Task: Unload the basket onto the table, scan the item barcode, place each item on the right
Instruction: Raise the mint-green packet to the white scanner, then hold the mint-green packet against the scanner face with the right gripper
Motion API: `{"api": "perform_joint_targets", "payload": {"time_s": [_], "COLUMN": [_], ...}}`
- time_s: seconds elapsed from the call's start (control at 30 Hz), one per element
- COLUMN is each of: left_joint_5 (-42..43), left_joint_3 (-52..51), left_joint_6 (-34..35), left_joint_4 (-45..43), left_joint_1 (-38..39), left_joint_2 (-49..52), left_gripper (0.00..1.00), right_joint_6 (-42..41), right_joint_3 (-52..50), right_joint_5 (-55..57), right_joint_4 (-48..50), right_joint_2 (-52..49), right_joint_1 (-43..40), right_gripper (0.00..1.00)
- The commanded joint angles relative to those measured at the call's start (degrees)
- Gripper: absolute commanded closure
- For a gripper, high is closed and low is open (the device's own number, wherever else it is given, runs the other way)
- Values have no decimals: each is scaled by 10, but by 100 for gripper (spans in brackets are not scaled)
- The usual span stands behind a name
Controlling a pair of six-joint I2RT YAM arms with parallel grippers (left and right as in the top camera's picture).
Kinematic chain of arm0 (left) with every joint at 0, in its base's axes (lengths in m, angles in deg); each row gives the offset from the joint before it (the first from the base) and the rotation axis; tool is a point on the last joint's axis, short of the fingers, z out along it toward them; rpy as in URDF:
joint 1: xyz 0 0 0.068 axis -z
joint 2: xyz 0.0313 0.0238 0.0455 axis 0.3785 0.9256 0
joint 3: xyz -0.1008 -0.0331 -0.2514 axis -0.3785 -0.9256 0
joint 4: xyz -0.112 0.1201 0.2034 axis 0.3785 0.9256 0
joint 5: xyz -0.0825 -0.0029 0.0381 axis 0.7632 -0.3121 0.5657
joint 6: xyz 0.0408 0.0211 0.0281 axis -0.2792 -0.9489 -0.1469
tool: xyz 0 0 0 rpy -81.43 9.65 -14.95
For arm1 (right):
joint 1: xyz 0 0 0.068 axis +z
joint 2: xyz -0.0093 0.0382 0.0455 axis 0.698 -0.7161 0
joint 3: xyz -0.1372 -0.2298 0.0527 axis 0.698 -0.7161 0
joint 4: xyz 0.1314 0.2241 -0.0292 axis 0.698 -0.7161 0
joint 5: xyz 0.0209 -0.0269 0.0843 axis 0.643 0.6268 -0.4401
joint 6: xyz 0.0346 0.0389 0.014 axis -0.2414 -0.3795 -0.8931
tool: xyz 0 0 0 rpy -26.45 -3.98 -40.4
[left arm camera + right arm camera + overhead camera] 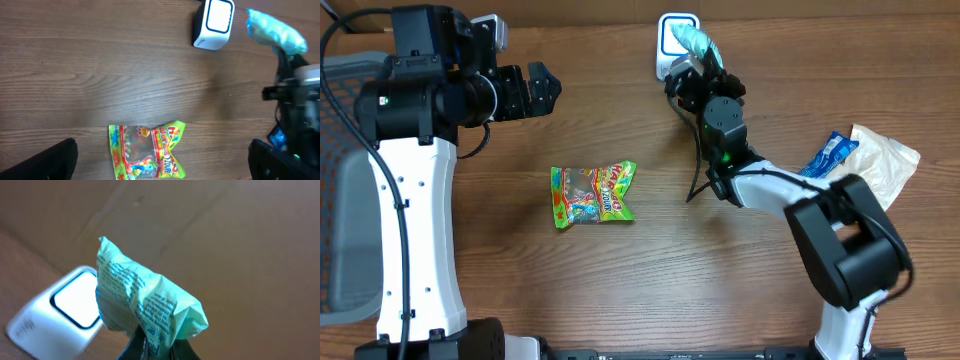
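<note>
Teal packet [700, 42] by scanner [670, 30], candy bag [593, 194] mid-table, white bag [888, 160] far right

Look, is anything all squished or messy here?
Yes. The pale green packet pinched in the right gripper is scrunched and wrinkled, so its printed writing bends. It sits right beside the white scanner. Nothing looks spilled.
</note>
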Motion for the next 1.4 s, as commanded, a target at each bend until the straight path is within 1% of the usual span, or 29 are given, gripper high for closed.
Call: {"api": "perform_joint_targets", "payload": {"time_s": [0.0, 0.2, 0.27, 0.33, 0.4, 0.47, 0.53, 0.57, 0.63, 0.73, 0.8, 0.9, 1.1, 1.13, 1.3, 1.37], "left_joint_5": [0, 0, 0, 0, 0, 0, 0, 0, 0, 0, 0, 0, 0, 0, 0, 0], "left_joint_3": [1, 1, 1, 1, 1, 1, 1, 1, 1, 1, 1, 1, 1, 1, 1, 1], "left_joint_6": [8, 8, 8, 8, 8, 8, 8, 8, 8, 8, 8, 8, 8, 8, 8, 8], "left_joint_4": [-1, -1, -1, -1, -1, -1, -1, -1, -1, -1, -1, -1, -1, -1, -1, -1], "left_joint_1": [4, 4, 4, 4, 4, 4, 4, 4, 4, 4, 4, 4, 4, 4, 4, 4], "left_joint_2": [1, 1, 1, 1, 1, 1, 1, 1, 1, 1, 1, 1, 1, 1, 1, 1], "left_gripper": [0, 0, 0, 0, 0, 0, 0, 0, 0, 0, 0, 1, 0, 0, 1, 0], "right_joint_6": [121, 121, 121, 121, 124, 153, 218, 237, 245, 307, 318, 342, 348, 361, 363, 378], "right_joint_3": [16, 85, 121, 170, 196, 219, 238, 239, 239, 239, 239, 239, 239, 239, 239, 239], "right_joint_5": [-71, -98, -121, -149, -149, -153, -156, -161, -167, -169, -169, -166, -163, -164, -170, -170], "right_joint_4": [62, 58, 16, -49, -55, -55, -58, -63, -75, -80, -64, -64, -91, -91, -117, -116], "right_joint_2": [-35, -50, -50, -58, -75, -99, -131, -139, -145, -152, -152, -152, -153, -153, -153, -153], "right_joint_1": [-24, -49, -52, -54, -54, -58, -63, -64, -64, -66, -70, -74, -78, -82, -86, -86], "right_gripper": [96, 96, 96, 96, 96, 96, 96, 96, 96, 96, 96, 96, 96, 96, 96, 96]}}
